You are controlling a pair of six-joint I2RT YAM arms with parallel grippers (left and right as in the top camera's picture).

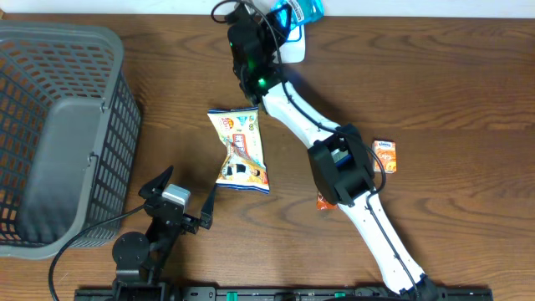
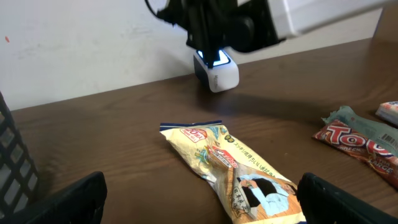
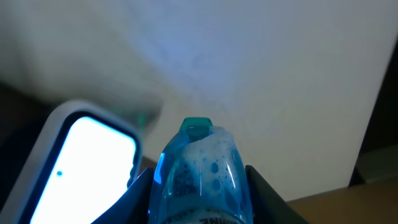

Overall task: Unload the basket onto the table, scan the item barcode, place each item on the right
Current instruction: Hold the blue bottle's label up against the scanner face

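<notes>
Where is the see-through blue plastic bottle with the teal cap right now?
In the overhead view, the see-through blue plastic bottle is at the far edge of the wooden table, held in the right gripper, right beside the white barcode scanner.

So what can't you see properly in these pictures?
- Right wrist view: blue bottle, bottom cut off by the picture's edge; no barcode shows.
- Left wrist view: scanner, top hidden behind the right arm.
- Overhead: red wrapper, mostly under that arm.
- Overhead: orange box, print too small.
</notes>
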